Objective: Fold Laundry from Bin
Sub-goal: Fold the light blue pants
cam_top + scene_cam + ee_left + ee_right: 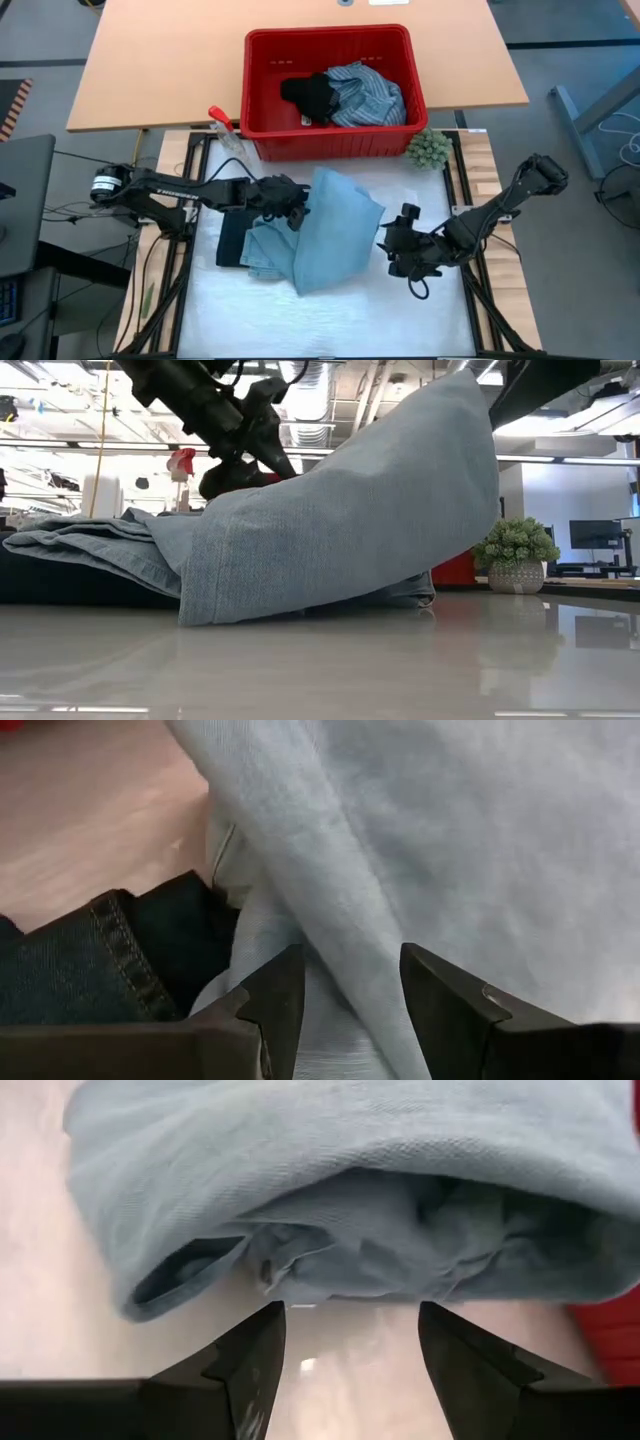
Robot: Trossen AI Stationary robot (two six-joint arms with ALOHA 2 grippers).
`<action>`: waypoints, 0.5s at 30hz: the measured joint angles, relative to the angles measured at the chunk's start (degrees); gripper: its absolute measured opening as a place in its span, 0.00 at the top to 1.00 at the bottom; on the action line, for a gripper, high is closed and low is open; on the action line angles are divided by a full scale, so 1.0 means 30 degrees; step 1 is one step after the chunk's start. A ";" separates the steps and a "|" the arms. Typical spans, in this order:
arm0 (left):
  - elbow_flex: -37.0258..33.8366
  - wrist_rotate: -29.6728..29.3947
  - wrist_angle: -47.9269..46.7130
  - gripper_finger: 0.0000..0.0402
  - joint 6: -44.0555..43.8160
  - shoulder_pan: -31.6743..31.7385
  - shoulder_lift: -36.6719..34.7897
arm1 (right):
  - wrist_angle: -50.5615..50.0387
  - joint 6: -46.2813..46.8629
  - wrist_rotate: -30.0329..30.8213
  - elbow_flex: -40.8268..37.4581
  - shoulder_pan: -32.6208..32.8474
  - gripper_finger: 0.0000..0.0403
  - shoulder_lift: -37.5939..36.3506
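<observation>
Centrally, light blue jeans point(325, 230) lie half-folded mid-table over a dark navy piece point(230, 240); striped shirt point(370, 92) and black piece point(312, 95) wait in the red bin point(262, 100) at the far edge. Left gripper point(297, 208) at the fold, fingers parted w/ denim between, grip uncertain. Right gripper point(390, 240) spread, empty, beside the jeans. Advice: square hems, press crease flat before letting go
</observation>
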 joint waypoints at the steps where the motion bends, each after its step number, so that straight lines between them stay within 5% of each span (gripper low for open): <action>1: 0.0000 0.0265 -0.0053 0.62 0.0095 0.0151 0.0004 | -0.0275 0.0715 -0.0075 -0.0001 0.0109 0.37 -0.0067; 8: 0.0007 0.2368 0.0020 0.58 0.1477 0.0838 -0.0004 | -0.2251 0.8591 0.0328 -0.0087 0.1521 0.37 -0.1479; 15: 0.0007 0.2650 0.0053 0.57 0.2250 0.0857 -0.0004 | 0.2961 1.8252 0.5325 -0.4437 0.3998 0.37 -0.4070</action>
